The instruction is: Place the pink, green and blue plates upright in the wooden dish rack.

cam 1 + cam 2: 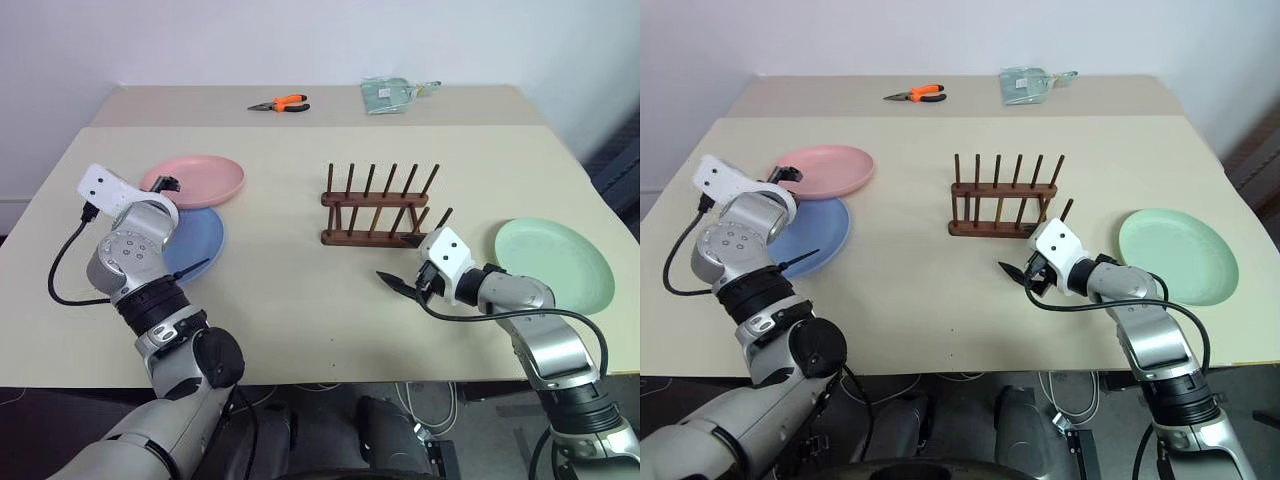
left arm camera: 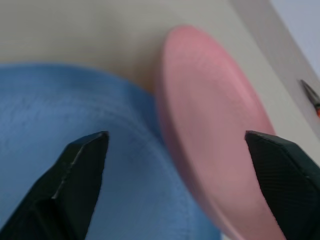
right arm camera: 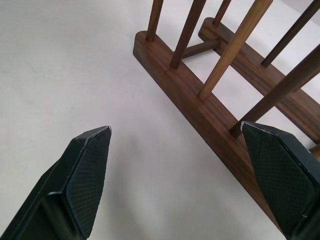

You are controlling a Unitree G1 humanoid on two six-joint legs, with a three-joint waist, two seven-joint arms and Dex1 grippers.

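Observation:
The pink plate [image 1: 197, 179] lies flat at the left of the table, its near rim overlapping the blue plate [image 1: 203, 238], which is partly hidden by my left arm. My left gripper [image 2: 176, 137] hovers open over the seam between these two plates, holding nothing. The green plate [image 1: 553, 262] lies flat at the right. The wooden dish rack [image 1: 378, 207] stands empty mid-table. My right gripper [image 3: 176, 129] is open and empty just in front of the rack's right end, between the rack and the green plate.
Orange-handled pliers [image 1: 281, 103] and a small clear packet [image 1: 390, 94] lie on the far table [image 1: 180, 105] behind. The tan table [image 1: 300, 300] has bare surface in front of the rack and between the plates.

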